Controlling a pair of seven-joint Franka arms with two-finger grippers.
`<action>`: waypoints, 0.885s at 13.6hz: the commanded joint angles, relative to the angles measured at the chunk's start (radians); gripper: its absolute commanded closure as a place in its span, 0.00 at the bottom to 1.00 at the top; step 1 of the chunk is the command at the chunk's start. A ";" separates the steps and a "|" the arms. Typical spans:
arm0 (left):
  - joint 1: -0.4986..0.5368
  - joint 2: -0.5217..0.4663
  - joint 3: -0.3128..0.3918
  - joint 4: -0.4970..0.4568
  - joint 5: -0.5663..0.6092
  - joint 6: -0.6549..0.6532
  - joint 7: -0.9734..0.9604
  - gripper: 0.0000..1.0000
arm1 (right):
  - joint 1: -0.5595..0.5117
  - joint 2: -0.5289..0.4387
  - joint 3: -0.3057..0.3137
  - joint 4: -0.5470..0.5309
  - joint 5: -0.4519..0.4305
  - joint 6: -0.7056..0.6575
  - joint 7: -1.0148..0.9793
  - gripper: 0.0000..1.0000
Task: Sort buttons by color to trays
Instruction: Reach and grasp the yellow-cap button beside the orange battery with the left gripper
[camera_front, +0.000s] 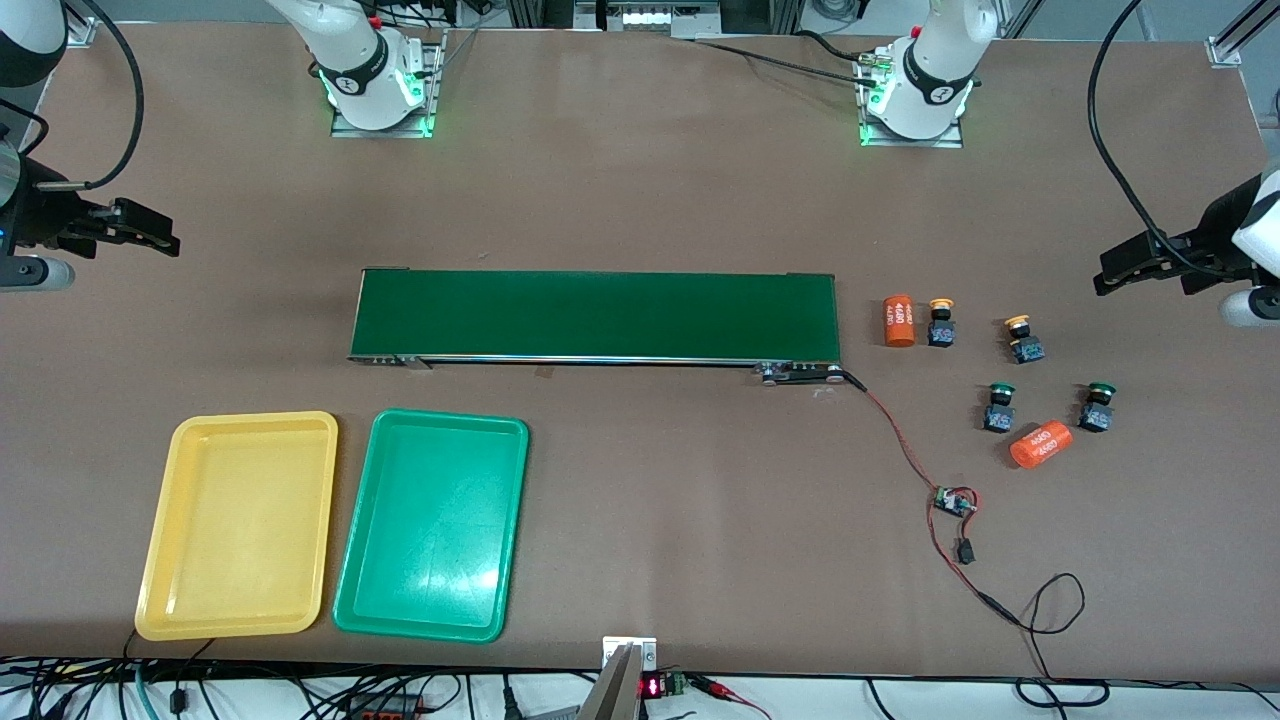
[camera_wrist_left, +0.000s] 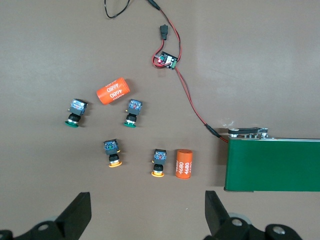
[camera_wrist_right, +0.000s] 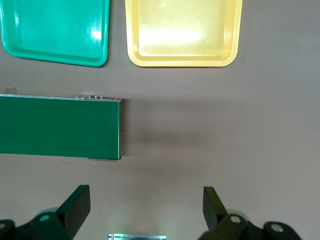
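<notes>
Presently: four buttons, two yellow-capped (camera_front: 941, 322) (camera_front: 1022, 339) and two green-capped (camera_front: 999, 406) (camera_front: 1097, 407), centre-right of the front view among two orange cylinders (camera_front: 898, 320) (camera_front: 1040, 445). Yellow tray (camera_front: 160, 560), green tray (camera_front: 350, 600) lower left, holding nothing. Left gripper (camera_front: 1108, 275), right gripper (camera_front: 160, 232): jaws wide, hovering at the frame's edges. Advice: descend squarely over one cap, avoiding the cylinders.

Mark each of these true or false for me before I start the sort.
1. Both trays hold buttons. False: the yellow tray and green tray hold nothing.
2. All four buttons sit toward the left arm's end of the table. True: yellow buttons, green buttons.
3. The left gripper holds a button. False: it is open, holding nothing.
4. The right gripper is open. True.
5. A button rides on the belt. False: nothing is on it.
</notes>
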 joint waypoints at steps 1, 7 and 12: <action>0.012 -0.019 0.000 -0.013 -0.002 -0.018 -0.006 0.00 | -0.004 0.002 0.002 0.006 -0.001 -0.004 -0.002 0.00; -0.005 0.059 -0.008 0.005 -0.004 -0.001 -0.007 0.00 | -0.004 0.002 0.002 0.006 -0.001 -0.004 -0.002 0.00; -0.014 0.215 -0.021 -0.008 -0.013 0.032 0.010 0.00 | -0.004 0.002 0.002 0.006 -0.001 -0.004 -0.002 0.00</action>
